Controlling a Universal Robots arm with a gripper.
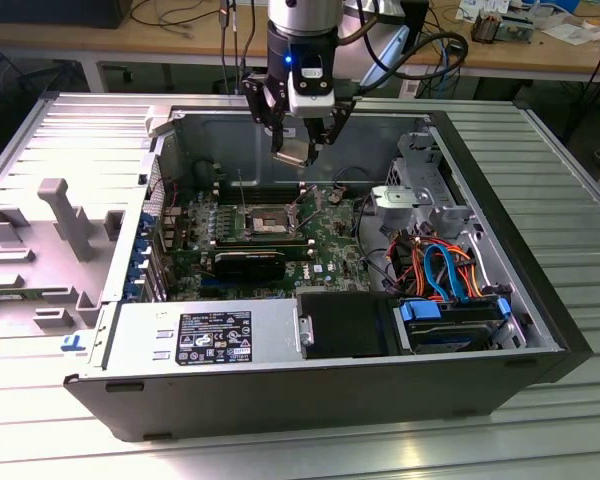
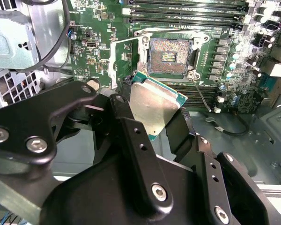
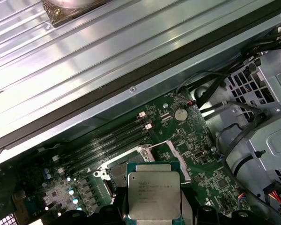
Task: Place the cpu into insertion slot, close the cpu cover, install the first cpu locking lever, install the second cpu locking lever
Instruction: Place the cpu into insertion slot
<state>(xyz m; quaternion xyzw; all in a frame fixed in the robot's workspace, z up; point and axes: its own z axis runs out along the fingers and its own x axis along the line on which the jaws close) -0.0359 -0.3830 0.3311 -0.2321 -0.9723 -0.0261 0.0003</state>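
In the exterior view my pincer (image 1: 296, 150) hangs over the open computer case (image 1: 310, 395). It is closed on the cpu (image 1: 292, 153), well above the insertion slot (image 1: 270, 217).

In the second wrist view my black fingers (image 2: 131, 126) press two opposite edges of the tilted chip. The slot has a dark centre and a silver rim, and it lies empty on the green board (image 2: 93, 51).

In the first wrist view the chip's top is flat, matt grey metal with a green border. I judge it light and stiff but delicate underneath, so only the edges are good for holding.
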